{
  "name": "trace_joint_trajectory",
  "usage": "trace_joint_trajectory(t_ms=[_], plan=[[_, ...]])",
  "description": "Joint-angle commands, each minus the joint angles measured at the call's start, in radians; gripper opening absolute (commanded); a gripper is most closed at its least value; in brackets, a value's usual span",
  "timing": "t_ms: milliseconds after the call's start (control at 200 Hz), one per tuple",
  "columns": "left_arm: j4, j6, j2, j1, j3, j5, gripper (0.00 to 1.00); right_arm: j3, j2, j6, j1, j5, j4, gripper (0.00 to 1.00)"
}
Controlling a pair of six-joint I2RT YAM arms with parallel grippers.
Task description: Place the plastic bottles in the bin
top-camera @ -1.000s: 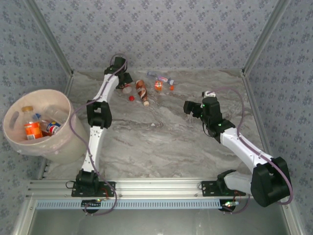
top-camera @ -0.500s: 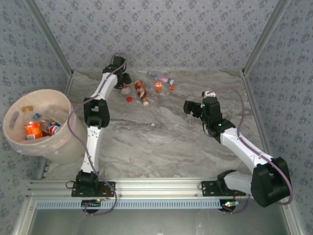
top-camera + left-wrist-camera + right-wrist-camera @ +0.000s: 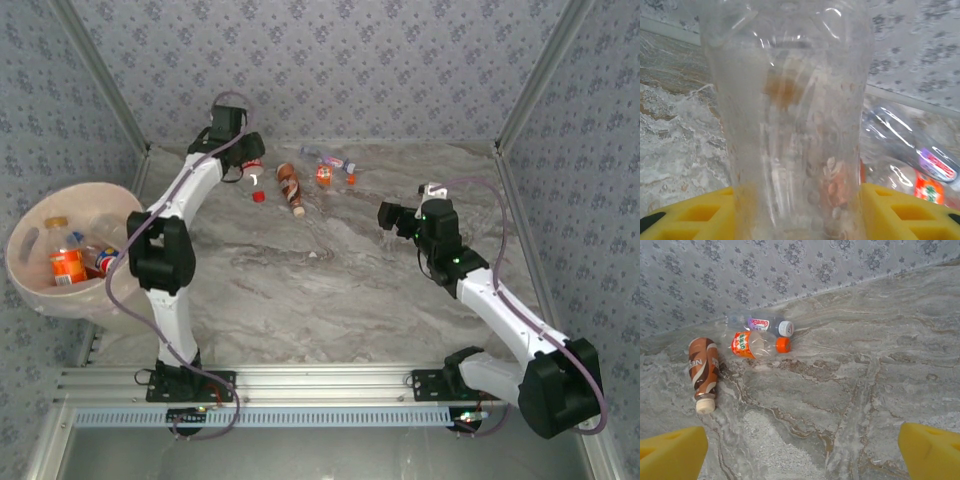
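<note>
Top: left gripper [image 3: 247,148] at the far back edge, apparently lifting a clear bottle [image 3: 256,183]; bin [image 3: 100,305] far left.
Left wrist: yellow fingers [image 3: 690,215] pinch the clear bottle upright.
Right wrist: right gripper [image 3: 800,450] spread wide, empty; brown bottle [image 3: 704,371] on the table ahead.

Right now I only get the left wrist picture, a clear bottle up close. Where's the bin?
Observer: The bin stands by the table's left edge, well left of your clear bottle.
Operator: Anything in it?
Observer: An orange-label bottle and a blue-label one.
Operator: What's the other arm doing?
Observer: The right gripper is open and empty above the table.
</note>
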Motion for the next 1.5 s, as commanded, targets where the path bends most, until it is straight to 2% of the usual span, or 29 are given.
trace_joint_trajectory(t_ms=[0, 260, 625, 839, 1014, 1139, 1204, 1264, 1419, 1499], plan=[[0.093, 0.021, -0.127, -0.033, -0.096, 0.002, 0.5, -0.025, -0.024, -0.026, 0.008, -0.039, 0.076, 1.0], [0.136, 0.055, -0.394, -0.086, -0.288, 0.062, 0.5, -0.047, -0.017, -0.067, 0.039, -0.144, 0.208, 1.0], [0.172, 0.085, -0.769, -0.094, -0.437, 0.054, 0.51, -0.023, 0.065, -0.071, 0.078, -0.175, 0.308, 1.0], [0.177, 0.171, -0.996, -0.092, -0.494, -0.068, 0.53, -0.006, 0.118, -0.072, 0.093, -0.186, 0.352, 1.0], [0.141, 0.253, -1.085, -0.088, -0.491, -0.186, 0.54, 0.016, 0.158, -0.068, 0.098, -0.207, 0.369, 1.0], [0.163, 0.385, -1.121, -0.083, -0.5, -0.355, 0.54, 0.023, 0.167, -0.069, 0.105, -0.21, 0.369, 1.0], [0.221, 0.486, -1.134, -0.059, -0.518, -0.443, 0.54, 0.024, 0.167, -0.069, 0.107, -0.21, 0.37, 1.0], [0.273, 0.565, -1.144, -0.007, -0.534, -0.463, 0.54, 0.025, 0.166, -0.071, 0.106, -0.209, 0.368, 1.0], [0.332, 0.588, -1.162, 0.205, -0.55, -0.384, 0.54, 0.025, 0.175, -0.074, 0.106, -0.204, 0.388, 1.0], [0.34, 0.575, -1.157, 0.283, -0.564, -0.361, 0.54, 0.028, 0.186, -0.071, 0.108, -0.208, 0.401, 1.0]])
